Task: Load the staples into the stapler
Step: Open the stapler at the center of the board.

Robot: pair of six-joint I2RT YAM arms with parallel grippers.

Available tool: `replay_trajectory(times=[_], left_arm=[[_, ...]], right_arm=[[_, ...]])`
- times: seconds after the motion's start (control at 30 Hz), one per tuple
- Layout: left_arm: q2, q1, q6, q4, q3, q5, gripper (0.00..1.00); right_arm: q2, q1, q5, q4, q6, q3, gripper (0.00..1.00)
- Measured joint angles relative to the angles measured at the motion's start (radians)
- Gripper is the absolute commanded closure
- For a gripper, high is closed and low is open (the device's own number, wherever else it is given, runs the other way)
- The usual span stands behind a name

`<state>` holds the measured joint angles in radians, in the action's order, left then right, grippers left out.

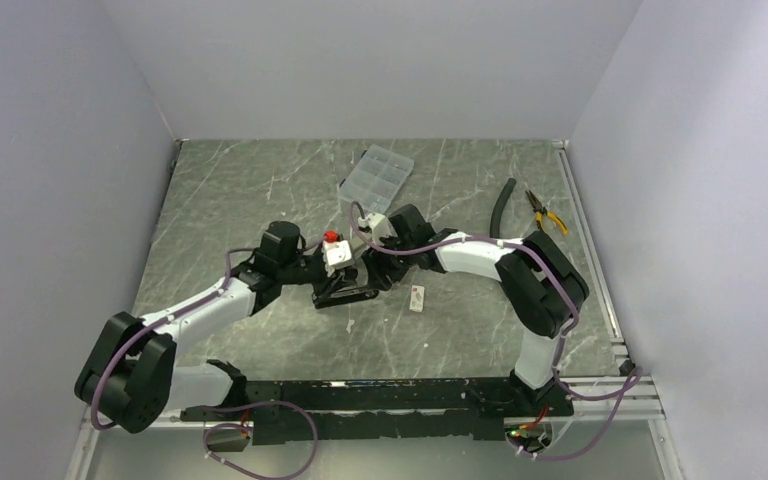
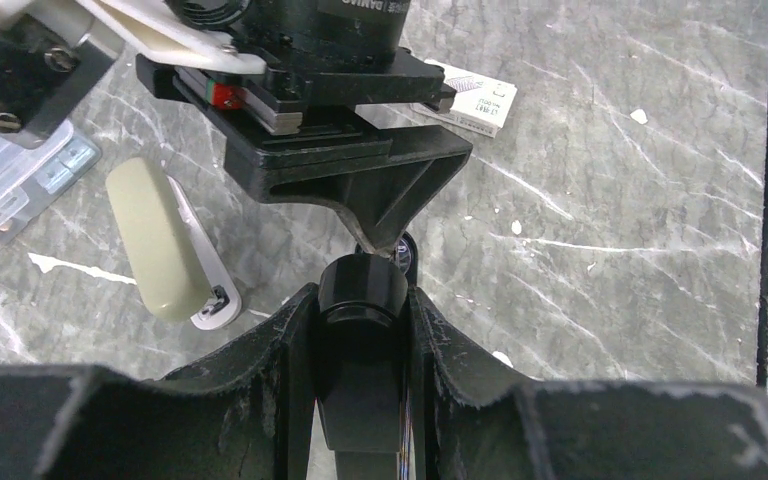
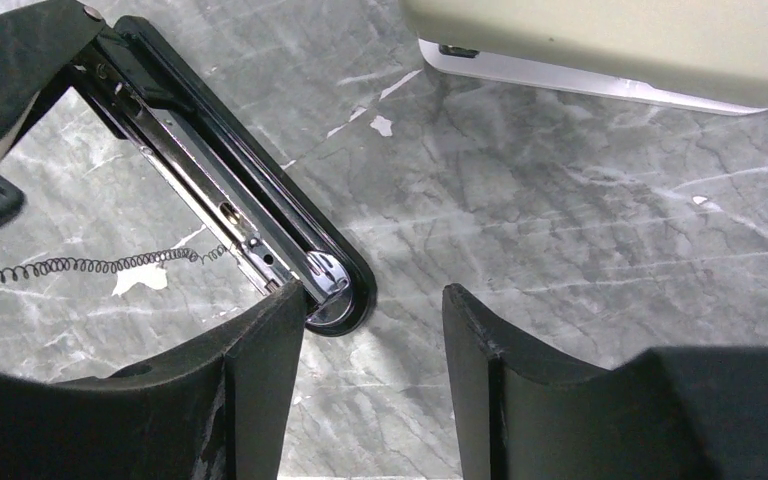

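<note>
I'm seeing the left gripper (image 2: 360, 300) clamping the glossy black stapler (image 3: 332, 290) — steel channel lying open, coiled spring (image 3: 80, 266) trailing — right gripper (image 3: 372, 380) fingers standing apart over the veined marble table (image 3: 560, 230).

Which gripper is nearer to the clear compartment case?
Right. The right gripper hovers nearside of the clear case; the left gripper, farther off, clamps the stapler.

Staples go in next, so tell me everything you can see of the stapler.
The stapler is black and plastic-looking, with a metal channel inside. It lies swung open on the marbled table. Its channel looks empty, and a coil spring trails from it. The left end effector is shut on a black part, apparently its lid. The right end effector hangs open beside its rounded tip.
</note>
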<state>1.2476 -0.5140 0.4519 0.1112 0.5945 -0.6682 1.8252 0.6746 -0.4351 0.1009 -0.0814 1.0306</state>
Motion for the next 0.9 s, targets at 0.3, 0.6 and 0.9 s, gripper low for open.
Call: replay_trajectory(times=[0.3, 0.6, 0.9], left_arm=[[-0.015, 0.093, 0.018, 0.004, -0.002, -0.129, 0.97], [-0.039, 0.174, 0.098, -0.008, -0.002, -0.234, 0.97], [-0.073, 0.237, 0.232, -0.082, -0.002, -0.296, 0.94]], right_arm=[[-0.016, 0.014, 0.087, 0.026, 0.008, 0.007, 0.48], [-0.057, 0.021, 0.207, 0.034, 0.011, 0.005, 0.50], [-0.061, 0.021, 0.281, 0.031, 0.006, 0.001, 0.51]])
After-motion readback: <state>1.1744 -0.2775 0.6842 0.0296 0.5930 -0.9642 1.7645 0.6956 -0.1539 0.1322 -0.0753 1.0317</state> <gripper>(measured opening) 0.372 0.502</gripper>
